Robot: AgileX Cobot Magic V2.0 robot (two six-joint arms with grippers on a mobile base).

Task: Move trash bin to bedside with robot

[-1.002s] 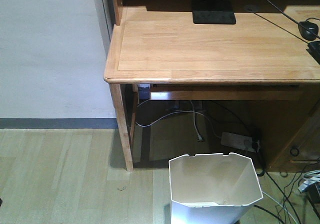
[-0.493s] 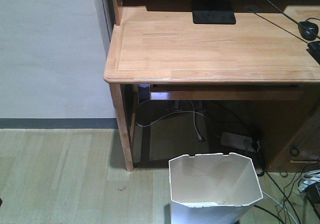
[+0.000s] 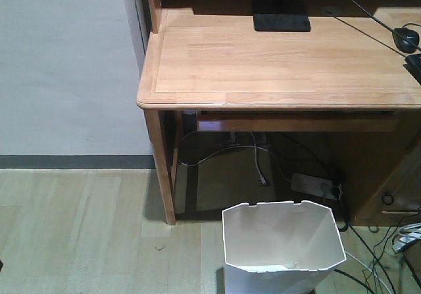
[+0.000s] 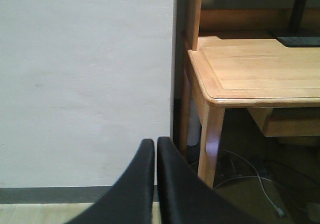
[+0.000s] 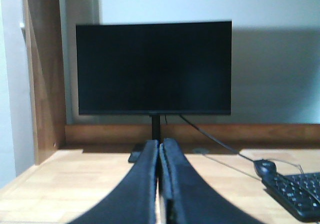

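The white trash bin (image 3: 283,248) stands on the wooden floor at the bottom of the front view, just in front of the desk; it looks empty and its angular rim is notched. Neither arm shows in the front view. My left gripper (image 4: 156,145) is shut with nothing in it, held in the air facing the white wall beside the desk's left leg. My right gripper (image 5: 160,145) is shut and empty too, above the desk top and pointing at the monitor. The bedside is out of view.
A light wooden desk (image 3: 276,64) fills the upper right, with a black monitor (image 5: 154,67), a mouse (image 5: 264,167) and a keyboard (image 5: 295,194) on it. A power strip (image 3: 314,185) and loose cables (image 3: 223,152) lie under the desk. A white wall (image 3: 66,64) is to the left.
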